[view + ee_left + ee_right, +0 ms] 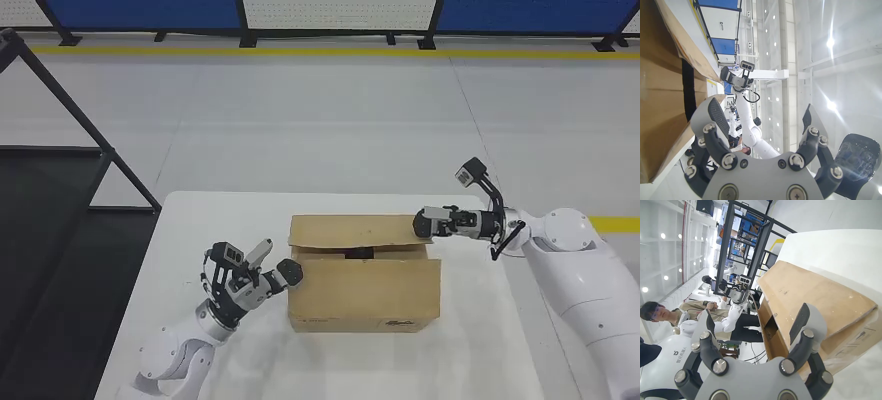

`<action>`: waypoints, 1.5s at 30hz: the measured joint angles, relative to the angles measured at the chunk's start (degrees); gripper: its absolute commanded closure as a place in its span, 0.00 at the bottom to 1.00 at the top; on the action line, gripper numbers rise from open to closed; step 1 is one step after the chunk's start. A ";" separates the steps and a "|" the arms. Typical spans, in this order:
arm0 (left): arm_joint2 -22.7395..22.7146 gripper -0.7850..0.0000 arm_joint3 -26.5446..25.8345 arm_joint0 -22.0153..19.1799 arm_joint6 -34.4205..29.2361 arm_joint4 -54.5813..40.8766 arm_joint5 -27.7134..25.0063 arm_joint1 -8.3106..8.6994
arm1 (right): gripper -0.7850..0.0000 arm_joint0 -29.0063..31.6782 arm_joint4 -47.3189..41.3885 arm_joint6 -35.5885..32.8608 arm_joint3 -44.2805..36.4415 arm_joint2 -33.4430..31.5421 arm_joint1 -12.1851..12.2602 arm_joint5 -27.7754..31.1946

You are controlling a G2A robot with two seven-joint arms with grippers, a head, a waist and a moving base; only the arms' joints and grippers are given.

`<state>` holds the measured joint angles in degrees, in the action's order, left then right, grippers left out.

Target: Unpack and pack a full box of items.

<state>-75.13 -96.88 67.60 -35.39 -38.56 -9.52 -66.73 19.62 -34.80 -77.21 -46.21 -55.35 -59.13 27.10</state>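
The cardboard box (365,290) sits mid-table on the white table (200,250), its far flap (355,230) lowered over the top with a dark gap (358,253) beside it. The left gripper (276,262) hangs just beside the box's left side, fingers spread and holding nothing. The right gripper (424,223) is at the far right corner by the flap's edge, likewise released (contact cannot be told).
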 measured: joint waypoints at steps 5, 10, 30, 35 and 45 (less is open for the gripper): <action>0.51 0.00 1.10 -0.50 1.44 0.01 -0.67 -0.32 | 0.00 -0.38 -1.34 -3.48 2.33 1.21 0.04 -3.49; 1.24 0.00 2.19 -1.34 2.65 0.43 -0.84 -0.64 | 0.00 -1.43 -4.52 -5.55 6.18 1.98 -0.81 -5.57; 2.41 0.00 3.24 -2.33 8.03 2.33 -0.09 -1.67 | 0.00 -1.32 -6.01 -10.62 4.54 2.18 -0.59 -10.62; 2.57 0.00 3.43 -2.57 9.07 2.60 -0.15 -1.93 | 0.00 -0.86 -6.79 -10.65 4.81 2.68 -0.62 -10.66; 3.07 0.00 3.56 -3.08 11.24 3.99 0.80 -2.40 | 0.00 -0.88 -9.15 -10.24 5.34 1.50 -0.88 -10.25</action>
<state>-72.06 -93.32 64.52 -24.16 -34.57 -8.72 -69.13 18.75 -43.95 -87.45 -40.87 -53.85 -60.00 16.85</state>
